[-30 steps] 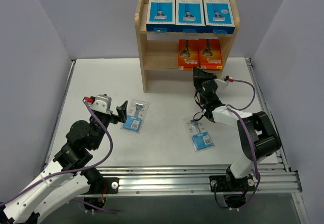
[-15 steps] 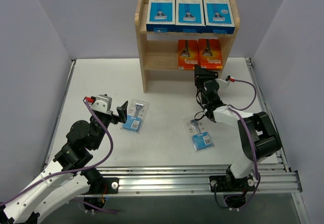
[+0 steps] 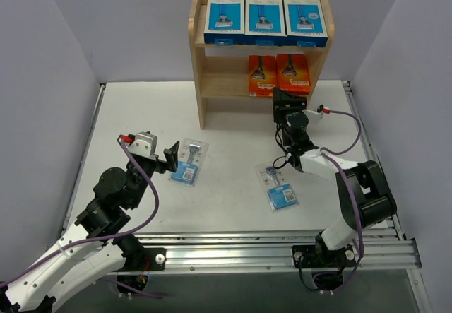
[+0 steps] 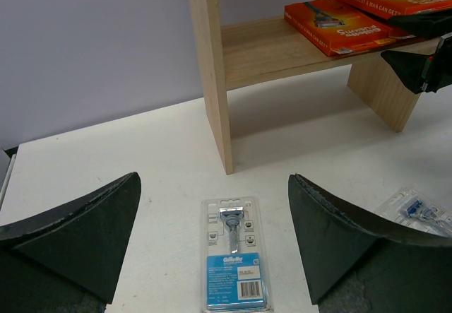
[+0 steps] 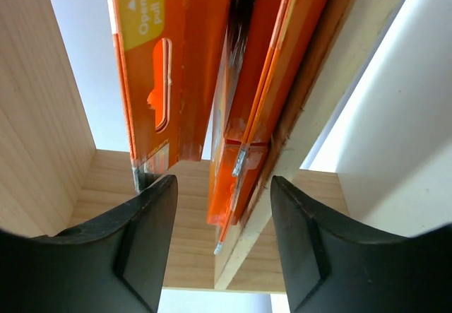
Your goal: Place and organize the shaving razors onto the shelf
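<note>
Counting 5 of the 7 packs in view as shelved: 3 blue-and-white razor boxes [image 3: 264, 18] stand in a row behind the rail on the top tier of the light unfinished-wood shelf [image 3: 196, 80], which sits at 12 o'clock on the white table [image 3: 233, 126]. 2 orange razor boxes [image 3: 278, 75] sit side by side on a lower board, toward its 3 o'clock end. Left to do: 2 clear blister cards with blue labels, both flat on the table. The left blister card [image 3: 189, 161] is at 9 o'clock of table centre, just ahead of the left gripper [image 3: 171, 155]. The right blister card [image 3: 280, 187] is at 4 o'clock, beside the right forearm. Left gripper has its fingers spread wide and holds nothing; its wrist view centres the card between them, apart from both. Right gripper [image 3: 285, 99] is at the shelf front by the orange boxes, fingers spread, clamping nothing; whether the tips touch a box I can't tell. My read: a release/straighten step on the orange boxes. Room: bare wood at 9 o'clock of the orange boxes should take both cards; the top tier looks full. Watch the board lip and the 3 o'clock side panel when the right arm backs out.
</note>
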Robot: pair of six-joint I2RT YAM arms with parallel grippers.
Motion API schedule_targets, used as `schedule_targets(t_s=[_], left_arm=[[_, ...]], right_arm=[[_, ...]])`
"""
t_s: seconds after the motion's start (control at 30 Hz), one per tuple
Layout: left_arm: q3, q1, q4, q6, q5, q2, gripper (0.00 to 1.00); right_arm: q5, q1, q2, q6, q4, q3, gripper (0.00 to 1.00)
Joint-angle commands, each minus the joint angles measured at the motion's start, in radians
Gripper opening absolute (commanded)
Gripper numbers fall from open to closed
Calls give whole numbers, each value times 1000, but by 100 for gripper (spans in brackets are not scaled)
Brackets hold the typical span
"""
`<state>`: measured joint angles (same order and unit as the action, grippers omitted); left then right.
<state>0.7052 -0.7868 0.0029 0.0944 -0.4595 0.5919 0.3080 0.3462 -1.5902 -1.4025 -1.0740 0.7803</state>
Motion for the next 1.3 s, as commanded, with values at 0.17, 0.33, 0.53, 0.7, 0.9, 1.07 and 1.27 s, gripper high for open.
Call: schedule_targets(t_s=[0.17,0.33,0.53,0.7,0.9,1.07,1.27], left_arm=[[20,-5,19,34,-5,-3,94],[25,-5,11,47,-19,8,94],[33,-5,0,54,-24,19,94],[24,-5,9,68,-50,22,94],[-9,-3,58,113,-93,46,94],[-4,0,65,133,-82,63,97],[-16,1,82,185,-90,43,82]], right_arm=[[-17,-7,85,34,23,-41,58],[-26,-6,130,71,29,-79,68],[-82,-6,220,134,49,-139,79],[-177,2,351,281,158,-182,80],[-255,63,490,508,440,-225,77],[-260,164,558,496,425,-328,77],[-285,181,365,669,652,-32,78]])
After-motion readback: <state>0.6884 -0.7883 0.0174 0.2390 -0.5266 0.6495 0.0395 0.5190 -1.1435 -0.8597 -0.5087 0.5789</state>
